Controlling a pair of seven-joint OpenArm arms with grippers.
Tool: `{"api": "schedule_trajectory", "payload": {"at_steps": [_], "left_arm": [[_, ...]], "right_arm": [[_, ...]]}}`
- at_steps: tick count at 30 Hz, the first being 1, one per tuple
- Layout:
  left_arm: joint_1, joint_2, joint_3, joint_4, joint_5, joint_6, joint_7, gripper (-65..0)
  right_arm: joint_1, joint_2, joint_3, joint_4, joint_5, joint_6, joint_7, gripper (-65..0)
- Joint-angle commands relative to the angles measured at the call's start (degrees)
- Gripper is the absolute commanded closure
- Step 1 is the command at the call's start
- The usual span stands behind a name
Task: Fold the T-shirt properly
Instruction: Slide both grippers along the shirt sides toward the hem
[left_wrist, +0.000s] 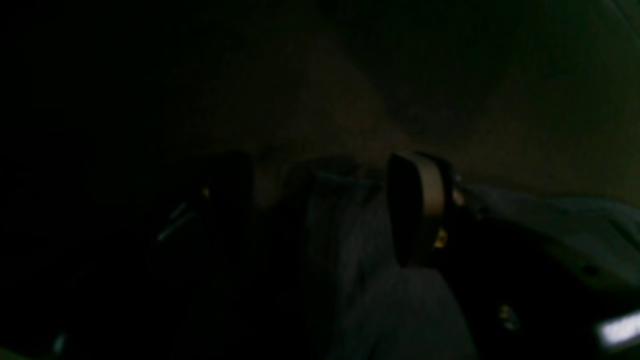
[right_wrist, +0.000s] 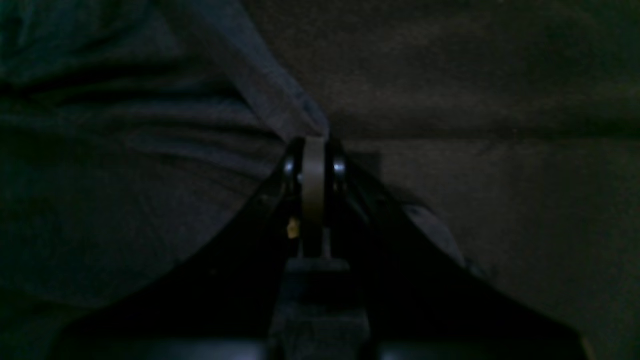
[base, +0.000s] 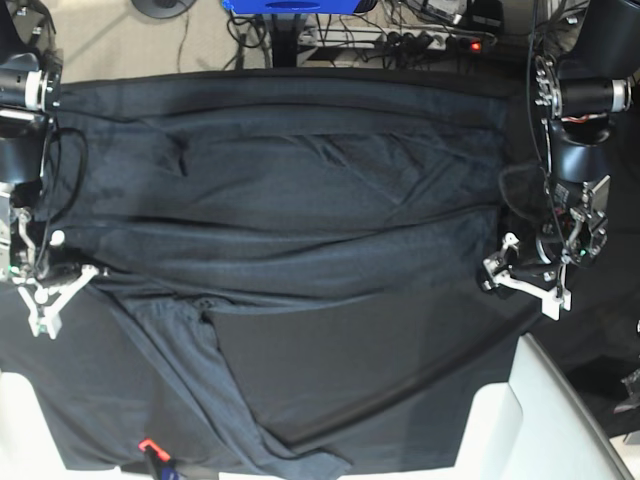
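A big table is covered by a plain black tablecloth (base: 420, 370), which hangs over the near edge. The T-shirt (base: 300, 200), dark blue-grey, lies spread out right on the tablecloth and fills most of its far half, from one side to the other. One part of the T-shirt runs down across the tablecloth toward its near edge, and a small red and blue thing (base: 152, 452) sits just beside that part, at the near edge.
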Motion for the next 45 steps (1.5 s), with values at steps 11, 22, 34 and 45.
{"api": "schedule_trajectory", "payload": {"at_steps": [11,22,34,45], "left_arm": [[-2.2,0.1,0.1,-3.4,1.3,1.3,-0.9,0.0],[-6.5,-1.2,0.2,-0.7,1.3,1.2,-0.2,0.0],[-7.1,-1.3,-0.1,13.5,1.3,1.3,8.4,0.0],[-7.2,-1.4,-0.4,14.0,1.0,1.2,8.4,0.0]], "right_arm": [[1.2,1.1,0.2,1.1,0.2,-0.1,1.1,-0.8],[2.1,1.1,0.1,1.1,0.2,-0.1,1.2,-0.8],[4.5,2.0,-0.2,1.1,0.2,-0.1,2.6,-0.8],[4.7,2.9,-0.2,1.1,0.2,0.1,5.7,-1.1]]}}
